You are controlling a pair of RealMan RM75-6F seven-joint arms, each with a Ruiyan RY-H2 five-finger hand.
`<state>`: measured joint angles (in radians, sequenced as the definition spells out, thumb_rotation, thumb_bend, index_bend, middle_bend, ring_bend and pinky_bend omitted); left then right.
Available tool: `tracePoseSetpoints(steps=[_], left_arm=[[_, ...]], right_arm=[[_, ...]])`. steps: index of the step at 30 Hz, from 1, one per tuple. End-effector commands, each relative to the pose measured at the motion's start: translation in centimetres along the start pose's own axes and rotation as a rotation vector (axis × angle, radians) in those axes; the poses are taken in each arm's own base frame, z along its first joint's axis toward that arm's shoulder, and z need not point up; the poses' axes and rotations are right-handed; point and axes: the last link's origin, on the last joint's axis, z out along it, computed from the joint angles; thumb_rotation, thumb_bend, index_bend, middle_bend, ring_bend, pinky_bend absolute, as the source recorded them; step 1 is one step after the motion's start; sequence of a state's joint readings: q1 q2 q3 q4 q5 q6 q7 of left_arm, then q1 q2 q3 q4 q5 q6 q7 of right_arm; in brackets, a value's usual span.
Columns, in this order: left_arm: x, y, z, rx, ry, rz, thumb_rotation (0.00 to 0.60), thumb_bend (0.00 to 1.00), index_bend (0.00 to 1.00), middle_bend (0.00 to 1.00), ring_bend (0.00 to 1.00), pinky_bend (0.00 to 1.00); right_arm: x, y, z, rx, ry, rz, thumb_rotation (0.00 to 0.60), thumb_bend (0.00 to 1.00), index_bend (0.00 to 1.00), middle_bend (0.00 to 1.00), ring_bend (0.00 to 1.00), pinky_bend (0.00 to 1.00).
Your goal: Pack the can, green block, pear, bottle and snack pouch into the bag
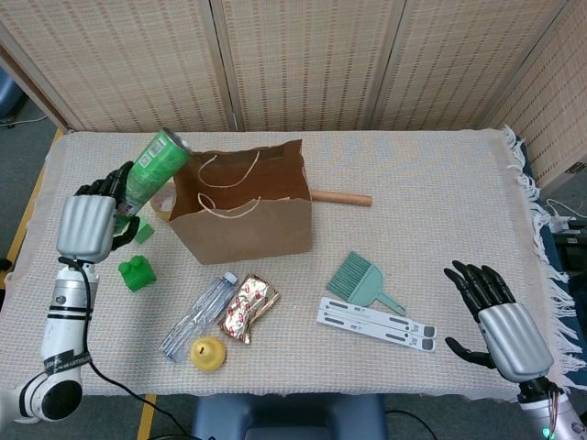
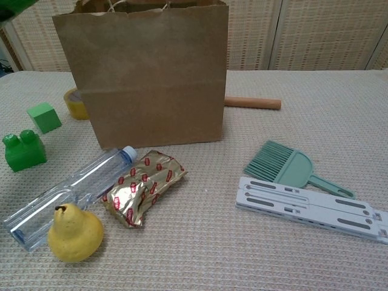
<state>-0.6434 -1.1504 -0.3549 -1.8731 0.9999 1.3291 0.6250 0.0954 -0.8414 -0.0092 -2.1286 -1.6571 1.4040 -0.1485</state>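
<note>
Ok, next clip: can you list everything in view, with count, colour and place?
paper bag: 1, brown, upright and open, table centre-left
can: 1, green, tilted, in left hand by the bag's left edge
cube: 1, green, left of bag
studded block: 1, green, nearer than the cube
tape roll: 1, yellowish, beside bag's left
bottle: 1, clear, lying front of bag
snack pouch: 1, gold-red, beside bottle
pear: 1, yellow, front edge
wooden rod: 1, right of bag
hand brush: 1, teal
folded stand: 1, pale grey, before brush
left hand: holding can
right hand: open, front right
</note>
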Motion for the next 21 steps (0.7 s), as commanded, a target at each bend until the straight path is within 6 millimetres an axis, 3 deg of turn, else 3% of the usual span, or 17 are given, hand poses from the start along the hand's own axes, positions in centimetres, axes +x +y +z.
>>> tracePoseSetpoints(steps=[1,9,13,21], left_arm=[[0.2,3.1,2.0,-0.113,0.051,0.071,0.6,0.59,0.59,0.69,0.7,0.8],[-0.7,8.2,3.6,-0.355,0.142,0.336,0.6,0.59,0.6,0.7,0.7,0.8],[-1.8,9.9,4.0,-0.445,0.175,0.467,0.6,0.59,0.61,0.7,0.7,0.8],[-3.0,12.0,4.9,-0.462,0.171,0.61,0.6,0.59,0.61,0.7,0.71,0.81]], right_arm=[[0.0,0.1,0.1,-0.004,-0.003,0.002,0.6,0.1,0.0,0.0,0.0,0.0],[0.0,0.6,0.3,-0.014,-0.018,0.01,0.6,0.1,0.0,0.0,0.0,0.0],[-0.1,0.7,0.3,-0.016,-0.027,0.009,0.6,0.1,0.0,0.0,0.0,0.0],[-0.2,0.9,0.3,-0.022,-0.034,0.01,0.6,0.1,0.0,0.0,0.0,0.0]])
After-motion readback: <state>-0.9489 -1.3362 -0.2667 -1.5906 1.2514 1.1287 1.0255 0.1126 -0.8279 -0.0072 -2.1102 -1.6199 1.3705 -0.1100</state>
